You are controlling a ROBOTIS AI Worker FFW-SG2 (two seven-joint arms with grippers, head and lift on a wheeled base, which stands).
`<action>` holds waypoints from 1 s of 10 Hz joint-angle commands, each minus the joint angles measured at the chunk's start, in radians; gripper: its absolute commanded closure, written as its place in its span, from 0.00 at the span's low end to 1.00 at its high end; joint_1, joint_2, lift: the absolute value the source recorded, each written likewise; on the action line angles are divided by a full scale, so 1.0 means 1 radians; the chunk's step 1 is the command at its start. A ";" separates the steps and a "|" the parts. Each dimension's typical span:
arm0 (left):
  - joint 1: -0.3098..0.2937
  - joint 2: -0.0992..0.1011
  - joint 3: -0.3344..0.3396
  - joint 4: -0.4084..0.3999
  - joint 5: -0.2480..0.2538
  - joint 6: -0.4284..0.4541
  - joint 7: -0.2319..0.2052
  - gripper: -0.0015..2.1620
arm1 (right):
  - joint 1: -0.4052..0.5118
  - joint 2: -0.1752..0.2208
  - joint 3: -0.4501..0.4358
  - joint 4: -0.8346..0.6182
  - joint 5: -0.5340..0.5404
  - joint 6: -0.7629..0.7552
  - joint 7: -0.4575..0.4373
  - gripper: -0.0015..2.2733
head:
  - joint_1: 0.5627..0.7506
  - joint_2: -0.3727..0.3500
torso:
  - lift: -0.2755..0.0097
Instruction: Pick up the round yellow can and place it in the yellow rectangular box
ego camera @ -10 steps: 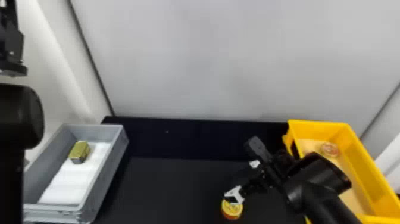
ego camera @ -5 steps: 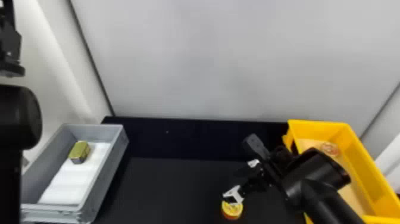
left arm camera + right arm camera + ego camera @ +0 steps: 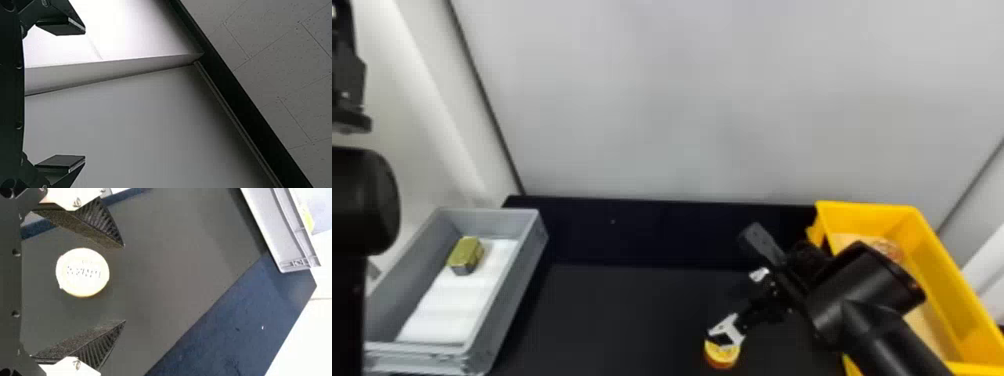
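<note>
Item: one round yellow can (image 3: 721,356), upright on your tabletop (image 3: 612,320), head view's five o'clock; you see its round face up, its lid-to-base axis vertical. Right gripper (image 3: 732,310): fingers spread, either side of it in your wrist view. Left gripper (image 3: 349,90), ten o'clock: fingers apart, released.

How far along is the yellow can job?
Done: nothing yet, by the look of it; the right gripper is open, fingers either side of the round yellow can.
In hand: the approach, likely; gaps show between can and fingers.
Left: close, lift, and place in the yellow rectangular box on the right.
</note>
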 commanded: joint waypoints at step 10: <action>0.000 -0.003 -0.005 0.000 0.002 0.000 0.001 0.06 | 0.067 -0.023 0.029 -0.011 0.038 0.009 0.030 0.05 | 0.53 0.59 | 0.93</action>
